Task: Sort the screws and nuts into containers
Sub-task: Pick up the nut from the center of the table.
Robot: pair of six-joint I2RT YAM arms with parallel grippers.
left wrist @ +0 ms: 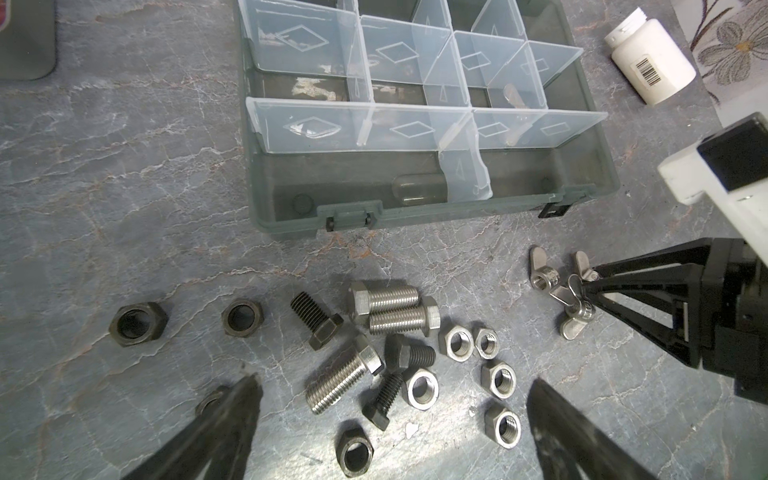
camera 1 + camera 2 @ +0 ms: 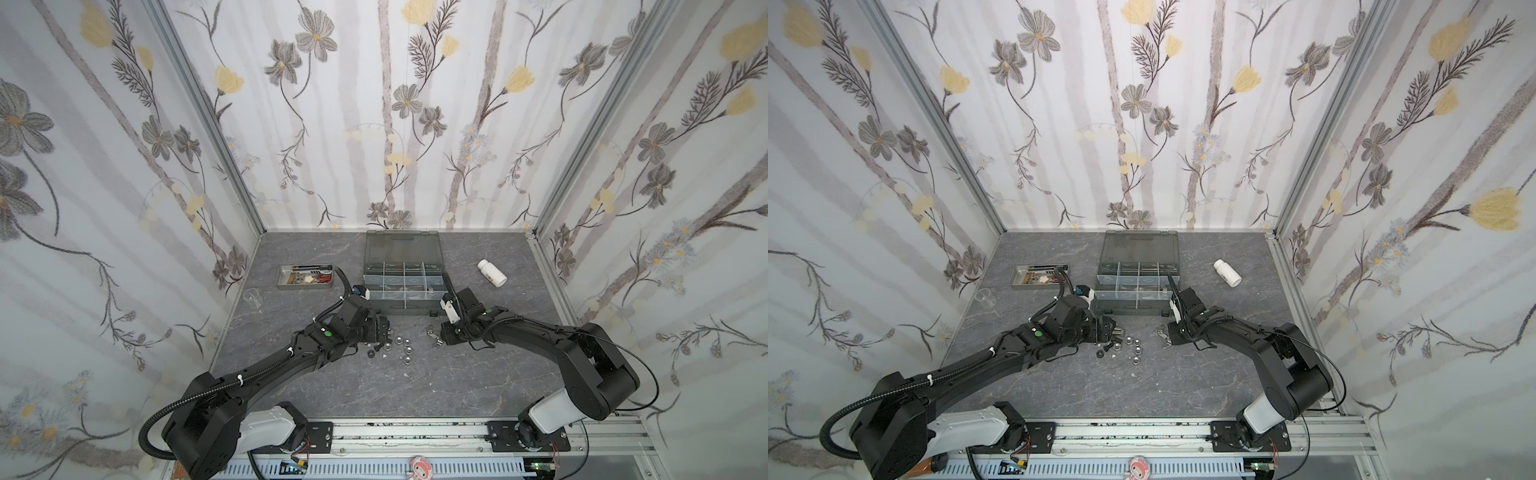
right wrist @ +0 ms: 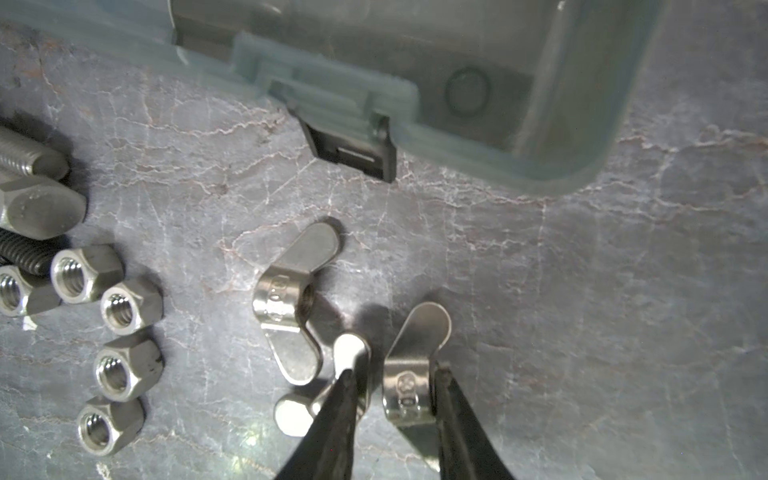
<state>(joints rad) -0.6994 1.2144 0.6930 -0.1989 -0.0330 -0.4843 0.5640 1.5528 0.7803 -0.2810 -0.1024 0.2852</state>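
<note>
Left gripper: jaws spread wide, hanging low over the loose pile on the table, with one fingertip on either side of it; nothing is held.

Right gripper: jaws drawn narrow around a wing nut that lies on the table. One fingertip touches the nut's side. The opposite fingertip lies over a second wing nut, with a thin dark gap to the first, so whether the grip is firm cannot be told. A third wing nut lies just beside these, clear of both fingers.

Screws: silver hex-headed ones and shorter black ones, all on their sides in the middle of the pile; two silver ones touch side by side.

Nuts: silver hex nuts cluster on the side of the pile toward the right gripper, and black hex nuts lie on the opposite side.

Box: dark grey, just behind the pile, with its lid laid open toward the back wall. Pale dividers split it into compartments. A small metal piece shows blurred through the dividers in one of them.

Surroundings: a steel tray stands to the left of the box, a white bottle lies on its side to the right, and a clear cup sits near the left wall.
</note>
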